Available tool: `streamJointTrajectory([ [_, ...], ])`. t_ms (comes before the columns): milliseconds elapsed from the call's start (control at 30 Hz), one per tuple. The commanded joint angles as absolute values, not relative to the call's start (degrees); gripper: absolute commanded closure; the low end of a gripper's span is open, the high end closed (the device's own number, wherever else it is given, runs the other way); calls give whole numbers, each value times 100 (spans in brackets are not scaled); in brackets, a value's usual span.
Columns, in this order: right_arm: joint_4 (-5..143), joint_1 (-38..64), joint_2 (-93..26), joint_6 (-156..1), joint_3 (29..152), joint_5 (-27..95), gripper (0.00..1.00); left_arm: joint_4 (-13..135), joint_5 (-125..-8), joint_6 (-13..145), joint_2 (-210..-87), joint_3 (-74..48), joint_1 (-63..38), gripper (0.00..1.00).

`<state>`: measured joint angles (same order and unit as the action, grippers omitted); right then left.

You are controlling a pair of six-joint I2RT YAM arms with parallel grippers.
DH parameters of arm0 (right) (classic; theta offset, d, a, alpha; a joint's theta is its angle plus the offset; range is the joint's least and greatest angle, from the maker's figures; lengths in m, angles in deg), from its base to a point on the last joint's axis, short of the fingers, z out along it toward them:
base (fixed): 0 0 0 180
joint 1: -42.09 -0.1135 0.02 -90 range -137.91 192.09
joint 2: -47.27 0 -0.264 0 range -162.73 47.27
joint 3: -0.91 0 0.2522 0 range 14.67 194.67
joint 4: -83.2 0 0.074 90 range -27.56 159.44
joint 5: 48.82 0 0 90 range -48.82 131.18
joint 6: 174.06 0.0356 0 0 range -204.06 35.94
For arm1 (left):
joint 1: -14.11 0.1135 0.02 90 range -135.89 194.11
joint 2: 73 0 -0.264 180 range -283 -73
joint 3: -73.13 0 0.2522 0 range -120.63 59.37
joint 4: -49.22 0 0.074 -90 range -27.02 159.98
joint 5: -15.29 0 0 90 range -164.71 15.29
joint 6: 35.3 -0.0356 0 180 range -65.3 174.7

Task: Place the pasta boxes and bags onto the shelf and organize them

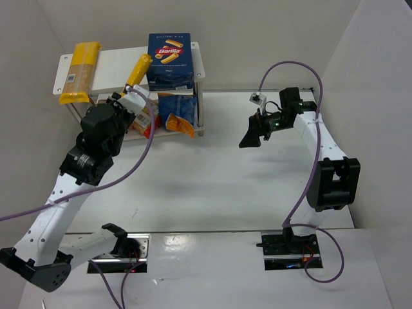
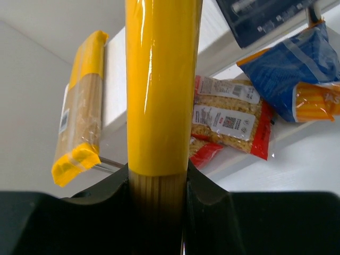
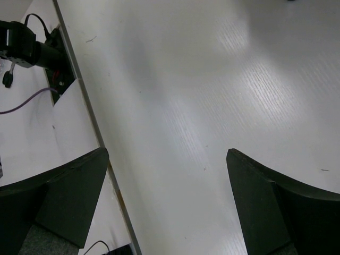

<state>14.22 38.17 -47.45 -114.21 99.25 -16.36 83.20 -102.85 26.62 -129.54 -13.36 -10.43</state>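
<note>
step: left end effector (image 2: 157, 178) clenched on spaghetti bag (image 2: 162, 79) | next: lay flat atop shelf (image 1: 116, 61) (right end effector (image 3: 167, 175) agape, empty)

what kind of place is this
Likely a robot lab test cell, not a pantry: plain white walls enclose a white table, two arms are bolted at its near edge, and a small white shelf holds a Barilla box.

The top board of the shelf (image 1: 112, 61) has a bare strip between the spaghetti bag (image 1: 80, 71) at its left end and the Barilla box (image 1: 170, 59) at its right. A second spaghetti bag (image 1: 139, 69), gripped by the left end effector (image 1: 129, 95), slants over it. A red-orange bag (image 1: 147, 121) and a blue bag (image 1: 177, 112) crowd the lower tier. Rightward, the worktop (image 1: 212, 187) lies open.
</note>
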Motion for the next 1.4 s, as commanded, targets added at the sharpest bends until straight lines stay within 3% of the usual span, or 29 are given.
streamJointTrajectory([
  [0,1328,3769,-4467,-11631,9817,-1639,0,7686,-10503,2833,-13048,-2175,-971,100],
  [767,1293,3769,-4335,-11913,9536,-1262,0,8538,-10925,3150,-15270,-4451,-313,100],
  [1367,906,3769,-4176,-12458,9474,-1314,0,9935,-11514,2816,-17074,-7238,128,100],
])
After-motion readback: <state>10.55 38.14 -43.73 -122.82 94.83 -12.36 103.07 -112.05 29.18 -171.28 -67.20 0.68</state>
